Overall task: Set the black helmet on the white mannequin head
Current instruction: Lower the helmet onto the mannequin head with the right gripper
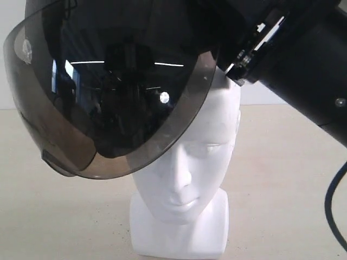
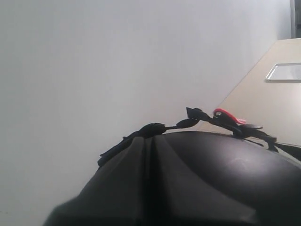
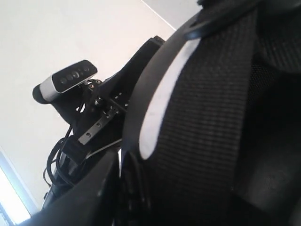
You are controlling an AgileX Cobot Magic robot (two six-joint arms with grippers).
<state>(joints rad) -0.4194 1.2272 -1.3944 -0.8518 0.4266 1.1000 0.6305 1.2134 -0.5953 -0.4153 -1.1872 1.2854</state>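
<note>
The black helmet (image 1: 108,92) hangs tilted in the air, its smoky visor facing the exterior camera and covering the upper left of the white mannequin head (image 1: 190,162). The head stands upright on its neck base on the table; its face and right side show below the visor. My right arm (image 1: 303,59) reaches the helmet's rim from the upper right. In the left wrist view my left gripper (image 2: 150,188) is shut on the helmet's shell (image 2: 225,165). In the right wrist view my right gripper (image 3: 124,183) grips the helmet's edge beside a black chin strap (image 3: 221,108).
The beige table (image 1: 287,179) spreads around the head. A black cable (image 1: 332,200) hangs at the right edge. A red buckle (image 2: 228,114) sits on the straps over the shell. A pale tray (image 2: 284,71) lies far off on the table.
</note>
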